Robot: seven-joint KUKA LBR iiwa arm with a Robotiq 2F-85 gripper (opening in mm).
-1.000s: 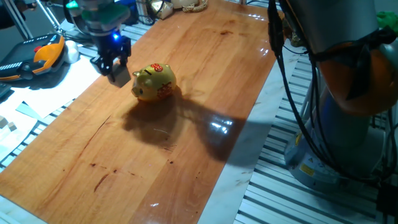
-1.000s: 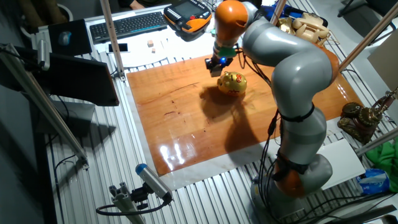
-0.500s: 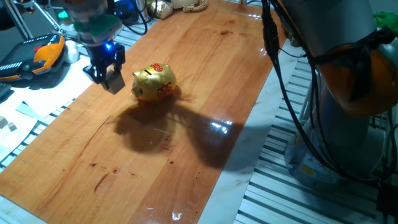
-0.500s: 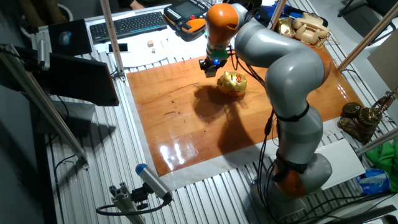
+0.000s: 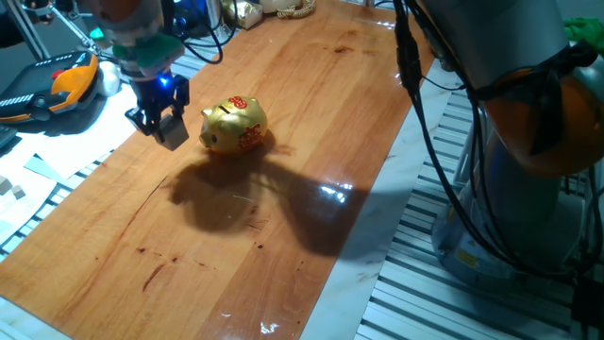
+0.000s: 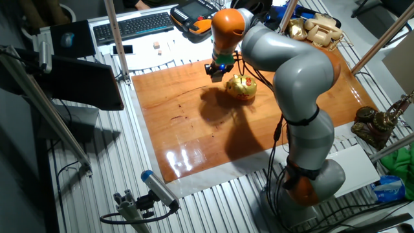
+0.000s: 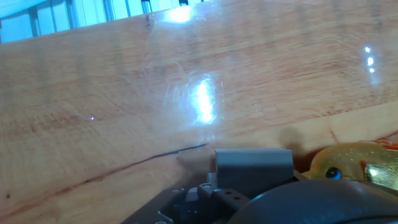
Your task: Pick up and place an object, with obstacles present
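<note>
Your pincer (image 5: pixel 162 127) is hanging low over the wooden surface (image 5: pixel 283 189), just beside the golden piggy bank (image 5: pixel 235 126) on the side toward the surface's edge, and it is not touching the pig. Its fingers are parted about halfway, most likely around a block, though the views are showing this poorly: one fixed view is showing only a dark block below the blue light, the other fixed view is showing it too small, and in the hand view the pincer's own grey housing is filling the bottom of the frame.

The small beige cube you are after may be one of those showing on the white paper off the wooden surface. It could also be sitting between the fingers, under the hand, or behind the pig; the pictures are not settling that, so you are working without a confirmed sighting.

The pig is standing upright near the middle of the far half of the surface, red markings on its side and top, acting as the obstacle. In the hand view its gold flank (image 7: pixel 354 163) is peeking in at the lower right, which suggests the hand is being kept offset to one side so the fingers are clearing it.

The arm (image 6: pixel 284 58) is arching over the pig from the base side, so any sweep across is risking a knock against the pig
</note>
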